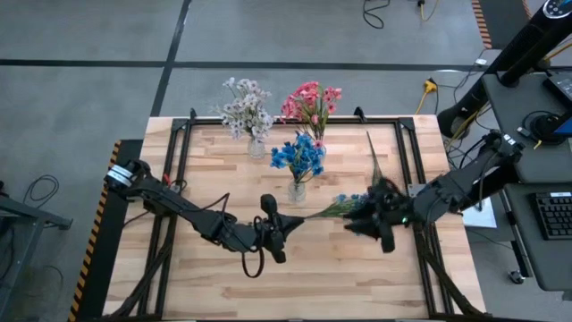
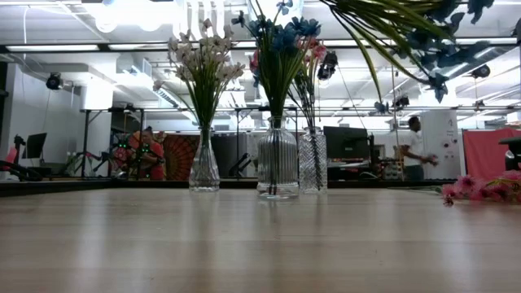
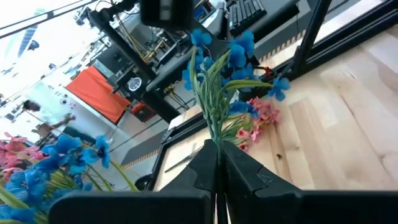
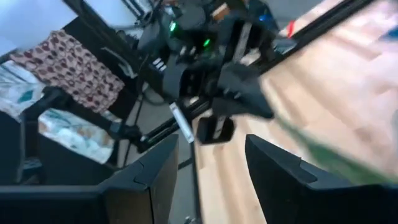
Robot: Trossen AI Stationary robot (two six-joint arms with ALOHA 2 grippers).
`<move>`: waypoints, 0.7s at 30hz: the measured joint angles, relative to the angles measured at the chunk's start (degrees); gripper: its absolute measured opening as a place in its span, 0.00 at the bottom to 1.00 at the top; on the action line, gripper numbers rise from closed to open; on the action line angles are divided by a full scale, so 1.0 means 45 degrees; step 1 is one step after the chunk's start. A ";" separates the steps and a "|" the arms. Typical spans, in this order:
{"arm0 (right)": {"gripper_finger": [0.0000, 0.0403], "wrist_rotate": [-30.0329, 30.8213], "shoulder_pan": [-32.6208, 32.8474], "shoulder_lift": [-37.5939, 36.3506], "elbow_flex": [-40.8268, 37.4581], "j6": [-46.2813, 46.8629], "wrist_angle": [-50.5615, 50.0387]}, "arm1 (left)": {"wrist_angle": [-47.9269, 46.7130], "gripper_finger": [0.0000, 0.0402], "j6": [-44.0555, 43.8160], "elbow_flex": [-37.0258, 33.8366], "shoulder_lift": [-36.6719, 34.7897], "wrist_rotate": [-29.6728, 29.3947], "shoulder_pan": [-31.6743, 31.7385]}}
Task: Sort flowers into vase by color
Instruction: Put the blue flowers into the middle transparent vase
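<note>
High view: left gripper (image 1: pixel 292 221) clamps the blue flower (image 1: pixel 350 204) by its stem mid-table | right gripper (image 1: pixel 386 213) at the blossoms, fingers parted, probably holding nothing | tip: lift stem upright, lower into blue vase (image 1: pixel 297 190) without knocking it

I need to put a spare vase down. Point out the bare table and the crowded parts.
Bare wood: the table along its near edge, below both arms, and the left part beside the white flowers. Crowded: the back centre with the pink flowers and blue flowers, and mid-table round the blue spray.
</note>
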 joint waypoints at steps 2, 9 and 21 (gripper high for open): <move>0.44 -0.0010 0.0358 0.0562 -0.0058 0.0585 0.0485 | 0.0044 0.00 -0.0028 -0.0001 0.0005 -0.0168 -0.0059; 0.44 0.0868 0.1712 0.3005 -0.0078 0.3463 0.2179 | 0.0214 0.00 -0.0123 0.0000 0.0011 -0.2654 -0.0443; 0.50 0.5444 0.2275 0.6634 -0.0043 0.5694 0.3437 | 0.1107 0.00 -0.1176 -0.0005 0.0133 -0.2812 -0.1678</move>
